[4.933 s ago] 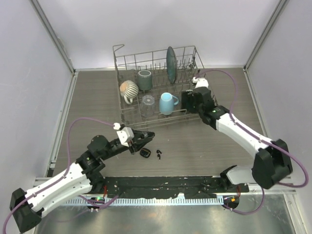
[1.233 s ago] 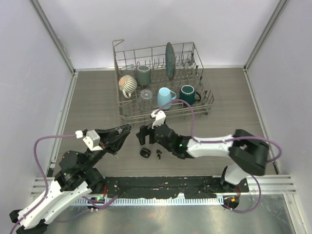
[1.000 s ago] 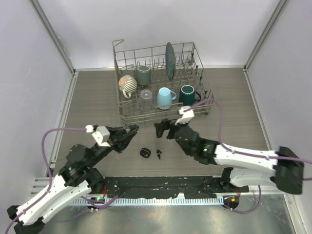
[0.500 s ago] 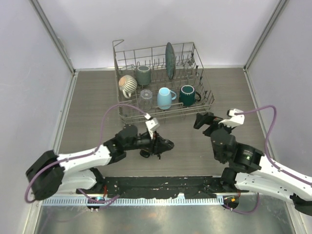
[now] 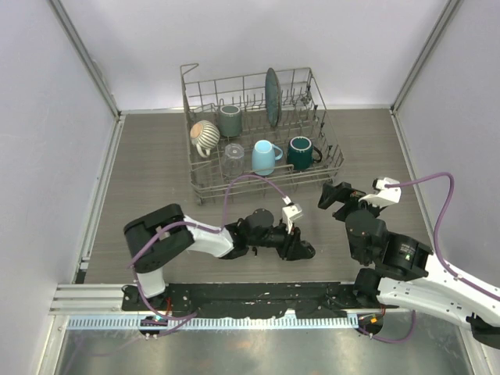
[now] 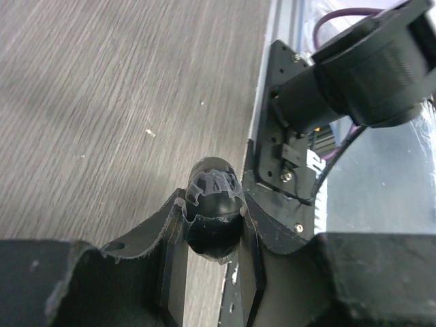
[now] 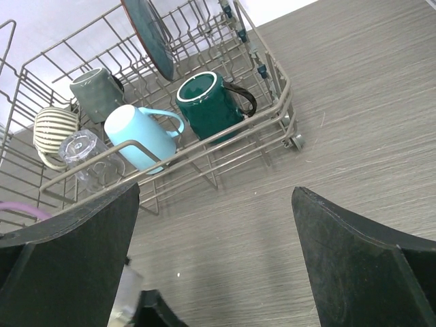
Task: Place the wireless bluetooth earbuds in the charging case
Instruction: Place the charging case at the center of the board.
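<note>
Left wrist: left hand (image 6: 212, 210) clamps one black charging case (image 6: 213, 193); right hand (image 7: 216, 252) spread apart.

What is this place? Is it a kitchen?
Probably not a real kitchen. It looks like a robot test booth: a left arm and a right arm sit at the table edge, plain walls close it in, and a dish rack holds mugs.

No words, brand names, labels or numbers could be read in any view. A small white marking (image 6: 315, 162) sat on the black bracket (image 6: 286, 136) just beyond and right of the left gripper (image 6: 212, 218), too blurred to read.
</note>
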`<state>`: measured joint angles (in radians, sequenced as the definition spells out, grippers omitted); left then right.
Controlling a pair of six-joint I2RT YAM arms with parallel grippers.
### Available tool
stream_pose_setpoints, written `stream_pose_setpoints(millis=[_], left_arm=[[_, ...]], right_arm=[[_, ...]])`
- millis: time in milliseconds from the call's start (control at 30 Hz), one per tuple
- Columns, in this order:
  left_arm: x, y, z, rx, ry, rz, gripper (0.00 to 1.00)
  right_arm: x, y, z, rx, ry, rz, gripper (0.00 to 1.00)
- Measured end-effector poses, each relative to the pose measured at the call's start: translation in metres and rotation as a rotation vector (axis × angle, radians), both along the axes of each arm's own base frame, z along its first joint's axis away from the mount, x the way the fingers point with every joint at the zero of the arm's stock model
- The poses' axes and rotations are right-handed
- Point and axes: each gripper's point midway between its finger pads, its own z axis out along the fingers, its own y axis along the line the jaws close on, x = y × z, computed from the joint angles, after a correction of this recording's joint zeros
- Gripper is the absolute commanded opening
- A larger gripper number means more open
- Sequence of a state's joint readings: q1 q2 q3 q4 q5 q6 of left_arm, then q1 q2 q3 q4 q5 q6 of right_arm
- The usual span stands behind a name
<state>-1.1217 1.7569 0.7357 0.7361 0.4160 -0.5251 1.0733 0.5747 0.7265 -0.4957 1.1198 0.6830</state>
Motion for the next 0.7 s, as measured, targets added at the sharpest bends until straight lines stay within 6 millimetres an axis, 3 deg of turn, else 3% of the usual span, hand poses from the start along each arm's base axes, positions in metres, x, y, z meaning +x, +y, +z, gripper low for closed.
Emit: stream_pose_setpoints(millis=[233,700], left_arm=[[0.010,-0.012,-0.042,0.069,0.054,0.083,0.15],[0.034,-0.022,-0.056,0.081,0.069,0.211,0.34]], right_arm=[[-0.003,-0.007,0.006,0.024,-0.018,-0.004,1.00],[-0.004,-0.011,0.011,0.009,-0.026,-0.004,1.00]])
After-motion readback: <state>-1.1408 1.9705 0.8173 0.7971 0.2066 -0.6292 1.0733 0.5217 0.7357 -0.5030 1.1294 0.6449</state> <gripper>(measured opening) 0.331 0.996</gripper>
